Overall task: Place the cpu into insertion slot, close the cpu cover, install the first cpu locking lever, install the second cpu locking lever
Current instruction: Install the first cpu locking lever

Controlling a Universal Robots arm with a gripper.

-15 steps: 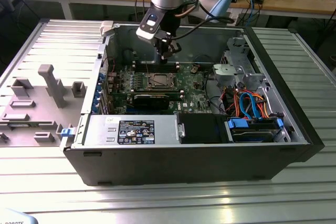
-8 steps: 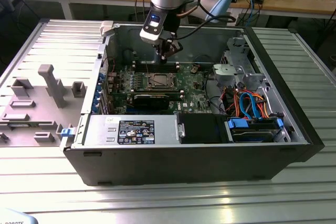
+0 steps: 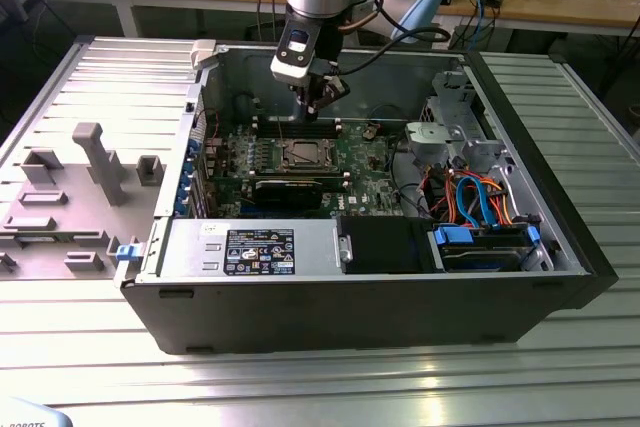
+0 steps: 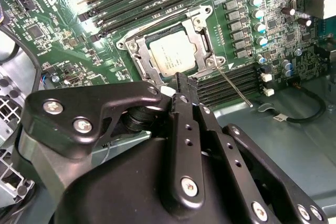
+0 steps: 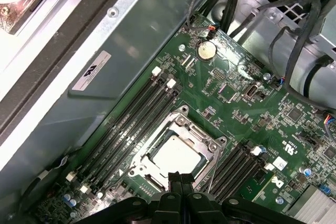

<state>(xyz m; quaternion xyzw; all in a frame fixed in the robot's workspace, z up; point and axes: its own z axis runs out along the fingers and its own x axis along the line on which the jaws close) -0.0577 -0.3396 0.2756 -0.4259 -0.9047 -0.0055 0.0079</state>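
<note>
Second wrist view: the claw [image 4: 186,81], fingers pressed together with nothing between them, was poised at the edge of the insertion slot [image 4: 126,43], where the cpu [image 4: 170,53] sat with the cpu cover [image 4: 202,27] lying flat around it. A thin locking lever [image 4: 233,87] stood free of the socket's corner just beside the claw's tips, its long axis slanting away across the memory slots [image 4: 247,77].

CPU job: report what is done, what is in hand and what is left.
Done: the cpu lies in place, and the cover lies flat around it. In hand: the shut tool hovers at the cover's edge, holding nothing visible. Left: one lever sticks out unlatched; I cannot tell the state of the other.
</note>
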